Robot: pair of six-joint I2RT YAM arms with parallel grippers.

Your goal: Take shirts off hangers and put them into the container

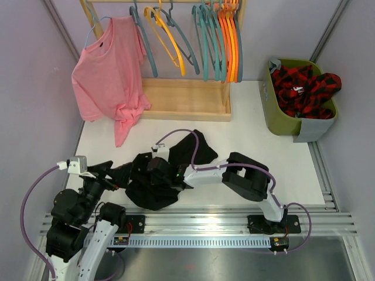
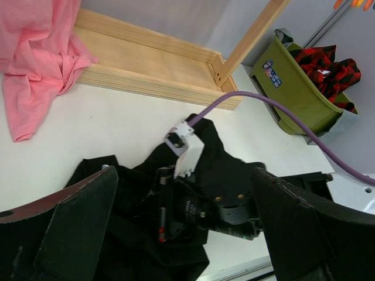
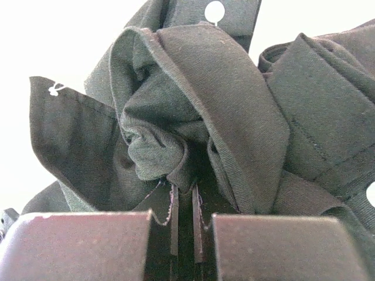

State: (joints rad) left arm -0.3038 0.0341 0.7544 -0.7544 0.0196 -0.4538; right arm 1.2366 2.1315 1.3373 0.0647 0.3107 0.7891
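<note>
**Right pincer clamped on the black shirt, left one just hanging wide**

Ok so here's where I'm at. My right pincer (image 3: pixel 184 225) is squeezed down to a sliver, with a bunched fold of the black shirt (image 1: pixel 202 149) pinched between the fingers. From that wrist view it's pretty much all crumpled dark cloth right in front of them. The shirt lies in a heap on the white surface (image 1: pixel 263 152), close to my bases. My right arm (image 1: pixel 246 175) reaches in from the right, and the wrist sits on top of the pile.

My left pincer (image 2: pixel 184 178) is spread wide and holds nothing. It sits just beside the left edge of the same heap and points at it. Its camera looks straight at my right wrist and the purple cable (image 2: pixel 263 99) looping off it.

The pink t-shirt (image 1: pixel 108 70) hangs at the left end of the wooden rack (image 1: pixel 181 99). Its hem droops past the rack's base and onto the surface. The rest of the rail carries bare hangers: teal hangers (image 1: pixel 203 47), a yellow hanger (image 1: pixel 172 50), and orange hangers (image 1: pixel 229 47) bunched at the right end.

The olive-green basket (image 1: pixel 272 114) sits at the far right of the surface, well apart from the black shirt. The red-and-black plaid shirt (image 1: pixel 307 88) is piled in it and spills over the rim. A grey cloth (image 1: pixel 313 130) is draped over the near corner, and I can't tell from here whether it's a shirt.
</note>
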